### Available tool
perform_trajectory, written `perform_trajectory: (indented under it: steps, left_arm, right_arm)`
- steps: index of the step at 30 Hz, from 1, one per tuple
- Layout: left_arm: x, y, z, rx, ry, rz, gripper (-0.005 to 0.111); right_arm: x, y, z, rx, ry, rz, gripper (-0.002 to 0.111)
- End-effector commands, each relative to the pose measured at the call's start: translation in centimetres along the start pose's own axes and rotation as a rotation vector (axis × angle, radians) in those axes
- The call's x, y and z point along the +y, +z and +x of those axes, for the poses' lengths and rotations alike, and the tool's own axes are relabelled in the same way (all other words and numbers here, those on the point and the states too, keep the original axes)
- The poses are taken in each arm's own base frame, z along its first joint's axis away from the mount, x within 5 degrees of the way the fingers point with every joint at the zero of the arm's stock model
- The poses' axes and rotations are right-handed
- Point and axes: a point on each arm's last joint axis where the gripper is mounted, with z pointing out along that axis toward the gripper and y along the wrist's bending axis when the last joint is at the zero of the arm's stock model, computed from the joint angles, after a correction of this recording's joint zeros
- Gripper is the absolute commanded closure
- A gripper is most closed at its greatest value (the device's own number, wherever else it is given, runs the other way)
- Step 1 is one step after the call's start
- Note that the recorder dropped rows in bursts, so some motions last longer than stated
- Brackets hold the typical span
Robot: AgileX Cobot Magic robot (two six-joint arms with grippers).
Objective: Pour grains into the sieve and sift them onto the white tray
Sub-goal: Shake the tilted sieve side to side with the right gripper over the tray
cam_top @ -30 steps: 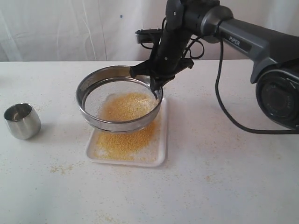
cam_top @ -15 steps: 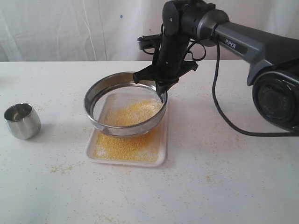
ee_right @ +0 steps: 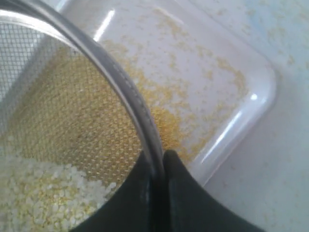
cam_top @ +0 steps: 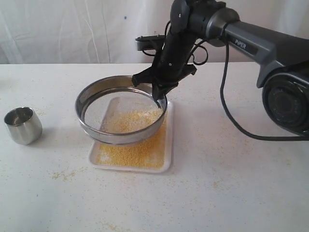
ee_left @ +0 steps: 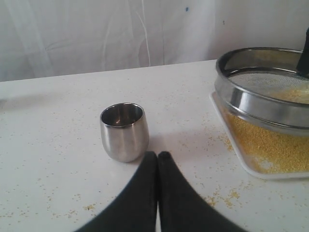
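Note:
My right gripper (cam_top: pixel 158 98) is shut on the far-right rim of the sieve (cam_top: pixel 120 137) and holds it just above the white tray (cam_top: pixel 166 162). In the right wrist view the fingers of the right gripper (ee_right: pixel 157 159) pinch the steel rim of the sieve (ee_right: pixel 120 82), one inside and one outside. Pale coarse bits (ee_right: pixel 43 193) lie on the mesh. Yellow grains (cam_top: pixel 130 153) cover the tray under the sieve, with a thin layer of grains (cam_top: pixel 137 120) inside it. My left gripper (ee_left: pixel 157 155) is shut on nothing, just in front of a small steel cup (ee_left: pixel 123 131).
The steel cup (cam_top: pixel 22 125) stands upright at the table's left, well apart from the tray. Spilled grains (cam_top: pixel 63 174) dot the table in front of the tray. A black cable (cam_top: pixel 231 116) hangs from the right arm. A white curtain closes off the back.
The sieve swung to the right and then back to the left over the tray. The grain layer inside it has thinned, and more grains lie on the tray. The left gripper has stayed still.

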Motion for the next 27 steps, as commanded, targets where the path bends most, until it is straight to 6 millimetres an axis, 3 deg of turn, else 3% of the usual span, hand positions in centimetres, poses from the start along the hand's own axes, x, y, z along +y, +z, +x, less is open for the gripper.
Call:
perform_trajectory:
  steps: [1,2,3,4,5,6,9,12,13,15,16,17,21,22,23,25,26,27]
  left_arm:
    - [0.0,0.0,0.0,-0.007,-0.003,0.004,0.107]
    - [0.0,0.0,0.0,-0.007,-0.003,0.004,0.107]
    - [0.0,0.0,0.0,-0.007,-0.003,0.004,0.107]
    - [0.0,0.0,0.0,-0.007,-0.003,0.004,0.107]
    - [0.0,0.0,0.0,-0.007,-0.003,0.004,0.107]
    - [0.0,0.0,0.0,-0.007,-0.003,0.004,0.107]
    - [0.0,0.0,0.0,-0.007,-0.003,0.004,0.107]
    - [0.0,0.0,0.0,-0.007,-0.003,0.004,0.107]
    - [0.0,0.0,0.0,-0.007,-0.003,0.004,0.107]
    - [0.0,0.0,0.0,-0.007,-0.003,0.004,0.107]
    - [0.0,0.0,0.0,-0.007,-0.003,0.004,0.107]
    - [0.0,0.0,0.0,-0.007,-0.003,0.004,0.107]
    - [0.0,0.0,0.0,-0.007,-0.003,0.004,0.107]
    - [0.0,0.0,0.0,-0.007,-0.003,0.004,0.107]
    - [0.0,0.0,0.0,-0.007,-0.003,0.004,0.107]
    - [0.0,0.0,0.0,-0.007,-0.003,0.004,0.107]
    - [0.0,0.0,0.0,-0.007,-0.003,0.004,0.107]
    - [0.0,0.0,0.0,-0.007,-0.003,0.004,0.107]
  right_arm:
    - [2.0,-0.8,-0.2,-0.053,-0.261,-0.188,0.108]
    - [1.2,-0.7,-0.2,-0.030,-0.171,-0.094,0.108]
    - [-0.7,-0.9,-0.7,-0.085,0.171,0.074,0.108]
    - [-0.4,-0.9,-0.5,-0.057,0.069,0.036,0.108]
    - [1.2,-0.9,-0.2,-0.035,-0.211,-0.110,0.108]
    - [1.0,-0.8,-0.1,-0.024,-0.206,-0.077,0.108]
    - [-2.0,-1.1,0.0,-0.003,0.034,0.218,0.108]
    - [0.2,-1.4,0.5,0.001,-0.073,-0.011,0.108]
    - [-0.2,-1.4,0.6,0.011,-0.125,0.036,0.108]
    - [-2.9,-1.8,0.7,0.006,0.072,0.240,0.108]
    - [-3.4,-1.9,0.7,0.005,0.115,0.251,0.108]
    - [-3.2,-1.7,0.7,0.008,0.130,0.194,0.108]
    - [1.3,-0.8,0.6,-0.018,-0.123,-0.225,0.108]
    - [0.3,-0.6,0.5,-0.020,-0.127,-0.080,0.108]
    - [-1.1,-0.6,0.0,-0.070,0.027,0.057,0.108]
    - [-2.8,-0.7,0.0,-0.087,0.225,0.170,0.108]
    - [-2.4,-0.4,0.4,-0.038,0.184,0.102,0.108]
    - [-0.5,0.1,0.9,0.030,-0.001,-0.097,0.108]
